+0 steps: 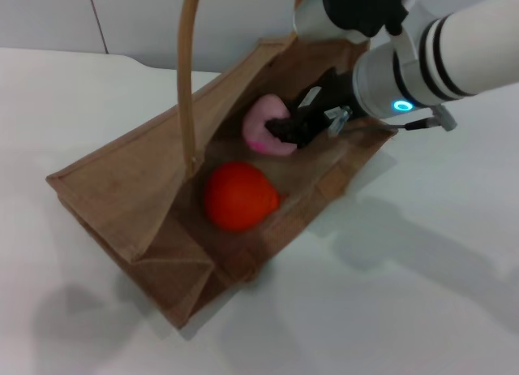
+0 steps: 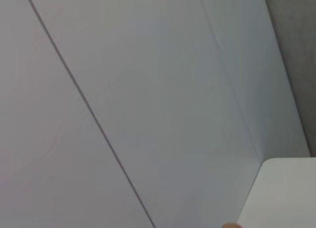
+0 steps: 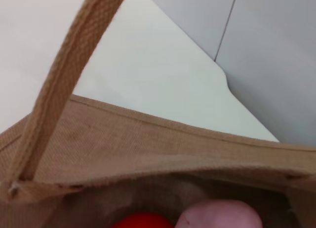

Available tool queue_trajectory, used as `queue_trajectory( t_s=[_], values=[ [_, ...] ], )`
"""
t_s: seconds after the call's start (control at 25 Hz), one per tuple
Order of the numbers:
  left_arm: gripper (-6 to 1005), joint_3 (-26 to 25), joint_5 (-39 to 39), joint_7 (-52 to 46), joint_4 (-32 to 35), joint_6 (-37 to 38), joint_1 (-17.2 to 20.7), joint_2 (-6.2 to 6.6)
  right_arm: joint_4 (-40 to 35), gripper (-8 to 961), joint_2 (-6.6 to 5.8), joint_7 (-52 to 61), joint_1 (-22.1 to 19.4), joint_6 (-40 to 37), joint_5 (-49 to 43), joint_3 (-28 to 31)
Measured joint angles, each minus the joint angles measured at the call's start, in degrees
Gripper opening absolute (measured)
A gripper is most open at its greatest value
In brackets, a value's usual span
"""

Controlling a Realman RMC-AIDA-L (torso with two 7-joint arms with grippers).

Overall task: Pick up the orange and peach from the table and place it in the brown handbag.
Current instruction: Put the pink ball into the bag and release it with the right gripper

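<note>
Pink peach (image 1: pixel 266 125) sits gripped in my right end effector (image 1: pixel 293 128) inside the bag (image 1: pixel 122 188), orange (image 1: pixel 238 196) just below. Lifting out carelessly, I judge, could snag the handle (image 1: pixel 189 75).

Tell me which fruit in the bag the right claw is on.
The peach, pale pink, has the right claw against it inside the brown handbag. The orange lies apart, nearer the bag's bottom.

— What colours are inside the bag (image 1: pixel 122 196)?
— It's tan-brown woven jute with lighter tan handles (image 1: pixel 188 75). Within it, an orange-red orange (image 1: pixel 238 196) beside a pale pink peach (image 1: pixel 263 127).
— The arm over the bag?
— White, black-banded.
</note>
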Motion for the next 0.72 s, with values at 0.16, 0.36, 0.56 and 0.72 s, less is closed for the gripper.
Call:
queue_trajectory(
  t_s=[0.16, 0.36, 0.56, 0.72],
  values=[
    [122, 0.6, -0.2, -0.6, 1.2, -0.1, 0.0, -0.02, 5.6, 273, 0.04, -0.7, 3.6, -0.9, 0.7, -0.1],
    [123, 1.3, -0.2, -1.0, 2.1, -0.2, -0.1, -0.02, 7.7, 345, 0.21, -1.3, 4.5, -4.7, 0.8, -1.4],
    [123, 1.8, 0.2, -1.4, 2.6, -0.2, 0.2, -0.01, 7.9, 438, 0.20, -1.6, 4.4, -6.4, 1.3, -1.8],
    [123, 1.8, 0.3, -1.4, 2.4, -0.2, 0.3, -0.02, 8.5, 512, 0.09, -1.6, 4.2, -6.5, 1.3, -1.5]
  ],
)
